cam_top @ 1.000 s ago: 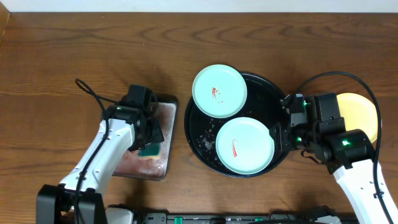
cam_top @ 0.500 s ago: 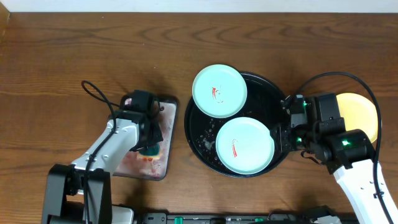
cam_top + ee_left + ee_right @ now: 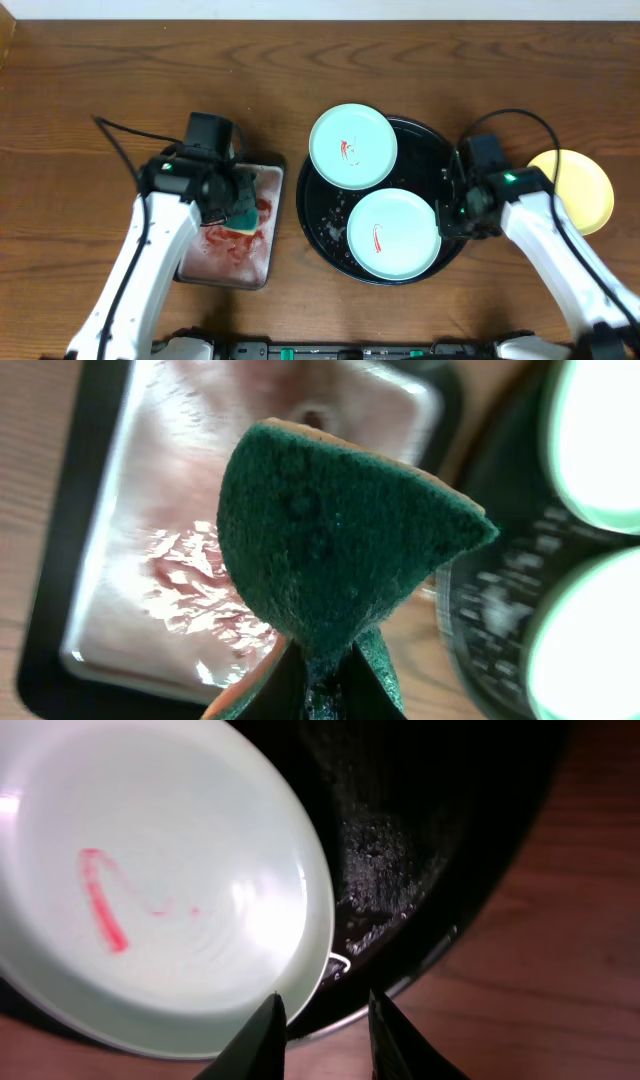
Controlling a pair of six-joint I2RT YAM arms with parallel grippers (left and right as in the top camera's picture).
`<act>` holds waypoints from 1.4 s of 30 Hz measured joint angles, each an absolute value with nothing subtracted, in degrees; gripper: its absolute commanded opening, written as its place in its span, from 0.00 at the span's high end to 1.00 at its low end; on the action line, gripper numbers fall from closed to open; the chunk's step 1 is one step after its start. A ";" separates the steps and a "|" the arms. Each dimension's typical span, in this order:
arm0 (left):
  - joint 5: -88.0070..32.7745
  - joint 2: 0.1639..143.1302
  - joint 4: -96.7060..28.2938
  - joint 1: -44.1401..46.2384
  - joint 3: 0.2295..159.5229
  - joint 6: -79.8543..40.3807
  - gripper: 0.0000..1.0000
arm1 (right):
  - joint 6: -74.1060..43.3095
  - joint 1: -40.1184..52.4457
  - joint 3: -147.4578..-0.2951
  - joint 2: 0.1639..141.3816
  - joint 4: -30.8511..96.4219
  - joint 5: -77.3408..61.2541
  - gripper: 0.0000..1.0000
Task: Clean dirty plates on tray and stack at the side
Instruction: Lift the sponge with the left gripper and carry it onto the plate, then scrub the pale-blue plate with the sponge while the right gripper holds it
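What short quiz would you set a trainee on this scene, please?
1. True or false: the yellow plate lies on the black tray.
2. The left gripper holds: A) a green sponge, B) a plate, C) nothing?
3. How many plates bear a red smear?
Key: 1 false. 2 A. 3 two: the far mint plate and the near mint plate.

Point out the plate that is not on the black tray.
The pale yellow plate, on bare wood right of the tray; the far mint plate and near mint plate both sit on it, red-smeared.
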State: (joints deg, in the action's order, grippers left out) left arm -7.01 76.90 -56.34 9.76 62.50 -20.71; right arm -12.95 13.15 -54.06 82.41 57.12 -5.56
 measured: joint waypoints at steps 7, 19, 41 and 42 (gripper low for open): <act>-15.20 75.44 -56.14 12.91 62.87 -20.71 0.93 | -8.43 9.96 -54.06 94.74 51.11 -10.79 0.79; -17.85 78.65 -44.62 29.41 62.87 -30.48 0.93 | -6.85 9.50 -54.43 99.92 48.16 -14.09 0.99; -14.94 107.09 -28.42 47.75 65.78 -49.04 0.93 | -10.26 9.50 -54.43 99.92 48.29 -15.05 0.99; -12.75 107.07 -31.03 48.01 66.37 -48.62 0.93 | -10.28 9.50 -54.43 99.94 48.36 -15.31 0.99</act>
